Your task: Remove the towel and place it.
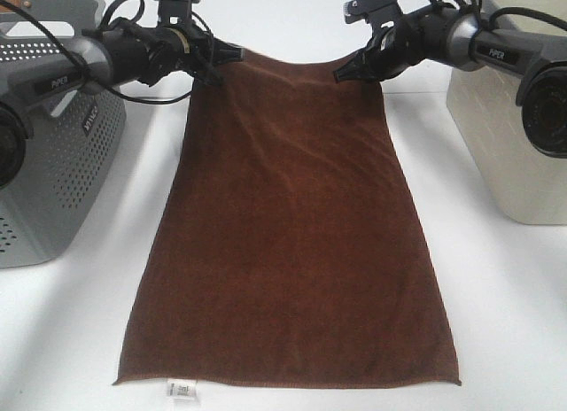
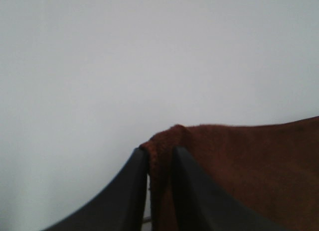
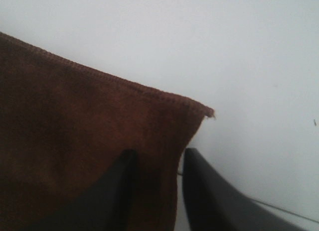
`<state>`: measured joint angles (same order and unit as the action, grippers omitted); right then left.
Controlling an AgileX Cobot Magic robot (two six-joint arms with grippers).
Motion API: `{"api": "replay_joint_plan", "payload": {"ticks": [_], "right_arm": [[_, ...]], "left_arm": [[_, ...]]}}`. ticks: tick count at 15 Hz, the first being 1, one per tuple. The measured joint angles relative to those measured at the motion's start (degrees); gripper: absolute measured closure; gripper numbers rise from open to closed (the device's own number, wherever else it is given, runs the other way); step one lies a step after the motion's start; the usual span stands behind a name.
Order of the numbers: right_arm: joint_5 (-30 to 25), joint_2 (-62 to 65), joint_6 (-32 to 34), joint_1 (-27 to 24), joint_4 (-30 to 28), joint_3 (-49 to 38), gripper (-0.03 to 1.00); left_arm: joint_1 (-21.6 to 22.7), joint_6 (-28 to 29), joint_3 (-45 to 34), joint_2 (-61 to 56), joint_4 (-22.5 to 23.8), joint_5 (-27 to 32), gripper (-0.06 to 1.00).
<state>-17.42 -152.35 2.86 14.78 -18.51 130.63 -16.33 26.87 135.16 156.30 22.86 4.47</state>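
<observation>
Brown towel (image 1: 292,234) lies on counter (image 1: 496,305); left gripper (image 1: 233,52) and right gripper (image 1: 343,74) each open to release a far corner.

A plain white tabletop (image 1: 509,340) fills the whole scene, brightly and evenly lit, with only faint, soft shadows on it. At its left side stands a grey perforated basket (image 1: 53,189), and at its right side a pale cream bin (image 1: 492,154) with smooth walls.
</observation>
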Motion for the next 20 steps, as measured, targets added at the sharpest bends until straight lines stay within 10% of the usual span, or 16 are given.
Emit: {"api": "replay_joint_plan", "payload": {"ticks": [3,5,12,20], "right_arm": [[0.69,-0.11,2.92,0.00,-0.11,0.00,0.26],[-0.29,-0.06,2.98,0.00,0.11,0.00,0.21],[-15.87,12.95,2.75,0.00,9.97,0.00,0.20],[-49.73,28.65,2.35,0.00,14.38,0.06,0.20]], "left_arm": [[0.00,0.06,0.00,0.23,0.00,-0.57,0.33],[0.00,0.06,0.00,-0.17,-0.11,-1.32,0.18],[-2.46,0.06,0.00,-9.80,-2.52,4.64,0.16],[-7.68,-12.32,0.06,-26.36,-6.47,47.67,0.16]]}}
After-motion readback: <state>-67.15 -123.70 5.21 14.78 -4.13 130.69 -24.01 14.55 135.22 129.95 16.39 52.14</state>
